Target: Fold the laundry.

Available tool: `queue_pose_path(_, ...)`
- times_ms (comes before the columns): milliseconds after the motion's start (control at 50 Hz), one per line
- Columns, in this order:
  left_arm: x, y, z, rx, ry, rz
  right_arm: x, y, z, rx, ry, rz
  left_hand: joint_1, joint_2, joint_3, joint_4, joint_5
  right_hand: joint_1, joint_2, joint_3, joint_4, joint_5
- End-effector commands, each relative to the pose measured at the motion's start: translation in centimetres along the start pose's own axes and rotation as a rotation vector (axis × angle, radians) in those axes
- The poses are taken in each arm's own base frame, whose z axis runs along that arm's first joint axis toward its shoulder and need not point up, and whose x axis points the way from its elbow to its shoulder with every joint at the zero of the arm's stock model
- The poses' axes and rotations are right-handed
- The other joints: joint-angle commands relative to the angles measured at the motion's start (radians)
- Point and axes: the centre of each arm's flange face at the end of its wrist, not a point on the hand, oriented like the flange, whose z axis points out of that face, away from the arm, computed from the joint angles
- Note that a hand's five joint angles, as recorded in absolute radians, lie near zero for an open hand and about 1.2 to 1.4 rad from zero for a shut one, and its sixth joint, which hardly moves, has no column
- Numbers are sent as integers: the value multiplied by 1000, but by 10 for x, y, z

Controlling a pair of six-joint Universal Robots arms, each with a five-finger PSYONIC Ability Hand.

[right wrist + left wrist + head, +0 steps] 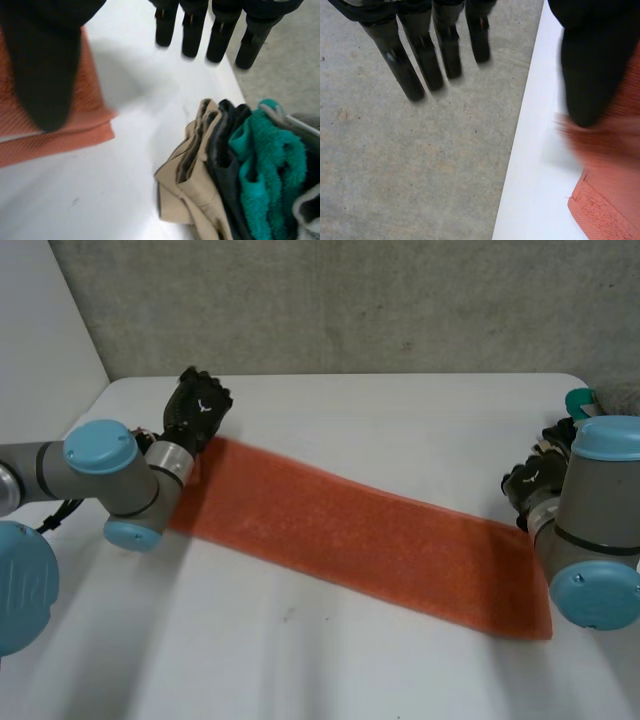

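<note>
A long orange cloth [360,540] lies flat and slanted across the white table [350,410], running from the far left to the near right. My left hand [197,405] is at its far left end. In the left wrist view this hand [420,55] is open, with straight fingers past the table's edge and the thumb [592,65] over the cloth's corner [605,200]. My right hand [530,480] is beside the cloth's right end. It is open too [220,30], with its thumb [45,75] above the cloth's edge [60,135] and nothing in its grasp.
A pile of other laundry [235,170], beige, dark and teal pieces, sits at the table's far right corner [585,400], just beyond my right hand. A concrete wall rises behind the table. The table's left edge [520,150] runs close by my left hand.
</note>
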Motion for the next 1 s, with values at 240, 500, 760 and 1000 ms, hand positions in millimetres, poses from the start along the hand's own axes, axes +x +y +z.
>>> queue_pose_path(240, -79, -43, -22, 88, -86, -128, 49, -37, -90, 167, -29, 256, -177, -306, -309, -303, -278, -71, -71, -87, -88, -88)
queue_pose_path(500, -56, 25, -53, -87, 117, -166, 14, 1, -134, -80, -366, 447, -177, -306, -309, -303, -278, -71, -71, -87, -88, -88)
queue_pose_path(760, -15, 73, -43, -149, 181, -124, -7, 24, -113, -115, -355, 424, -177, -306, -309, -303, -278, -71, -71, -87, -88, -88)
queue_pose_path(1000, -65, 94, 29, -114, -244, -131, -5, 22, -118, -83, -285, 398, -177, -306, -309, -303, -278, -71, -71, -87, -88, -88)
